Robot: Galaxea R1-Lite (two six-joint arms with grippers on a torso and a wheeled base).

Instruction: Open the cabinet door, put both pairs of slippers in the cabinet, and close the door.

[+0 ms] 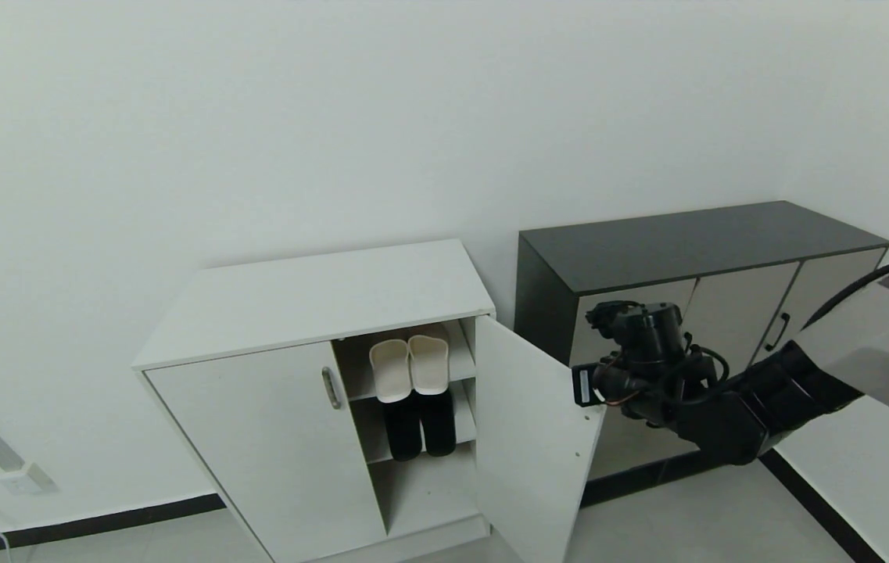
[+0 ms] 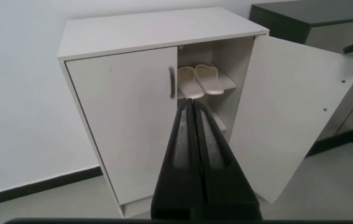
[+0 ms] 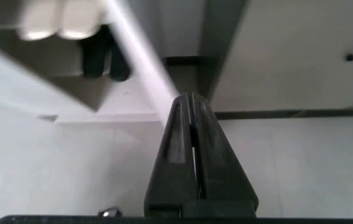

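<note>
Both pairs sit inside the white cabinet [image 1: 319,297]: the white slippers [image 1: 410,366] on the upper shelf and the black slippers [image 1: 421,426] on the shelf below, so closing is probably what remains. The open right door [image 1: 530,438] swings out from its hinge side, free edge toward the robot's right. The right gripper [image 3: 192,106], jaws pressed together, sits at that free edge near its top corner, so a push leftward should shut it. The left gripper [image 2: 192,111], jaws also together, hangs well back facing the cabinet front.
</note>
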